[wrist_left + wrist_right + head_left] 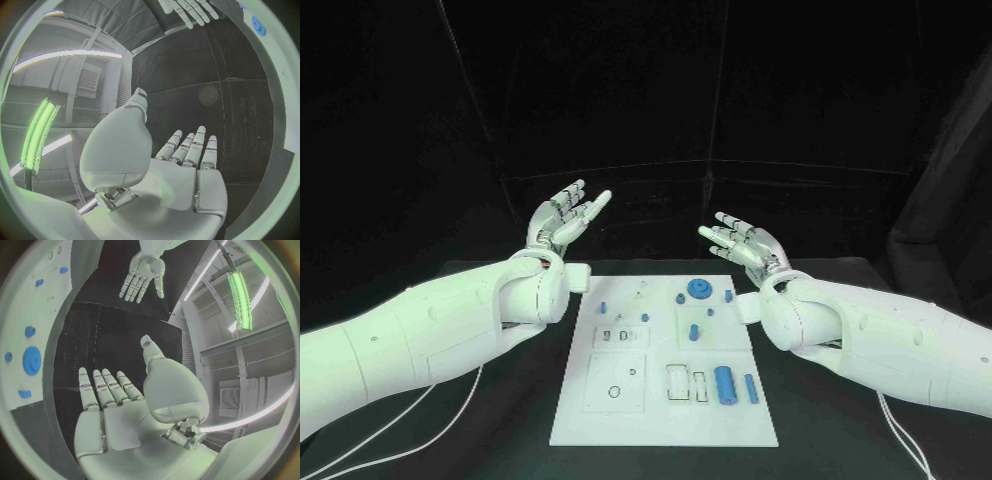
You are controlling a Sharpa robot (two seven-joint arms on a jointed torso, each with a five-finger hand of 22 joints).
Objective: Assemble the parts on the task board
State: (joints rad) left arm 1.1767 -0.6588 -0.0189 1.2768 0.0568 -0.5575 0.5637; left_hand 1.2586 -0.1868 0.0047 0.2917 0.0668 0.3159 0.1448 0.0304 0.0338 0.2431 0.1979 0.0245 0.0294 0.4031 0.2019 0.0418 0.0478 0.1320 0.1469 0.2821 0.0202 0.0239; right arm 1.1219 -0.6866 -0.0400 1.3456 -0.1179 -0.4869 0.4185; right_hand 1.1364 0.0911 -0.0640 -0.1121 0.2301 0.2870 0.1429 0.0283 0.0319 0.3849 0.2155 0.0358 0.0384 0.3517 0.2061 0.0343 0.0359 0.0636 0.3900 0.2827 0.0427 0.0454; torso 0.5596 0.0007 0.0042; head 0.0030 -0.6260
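The left hand and right hand are raised beyond the far end of the board, palms facing each other, fingers spread and holding nothing. Blue parts lie on the board between the arms.

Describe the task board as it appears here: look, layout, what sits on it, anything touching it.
The task board is a flat white rectangular plate, plastic by the look, lying on the black table between the two arms. Its surface carries outlined recesses and slots. Small blue parts sit on it: a round gear-like piece at the far end, a thick cylinder and a thinner pin nearer. Neither the left hand nor the right hand touches it.
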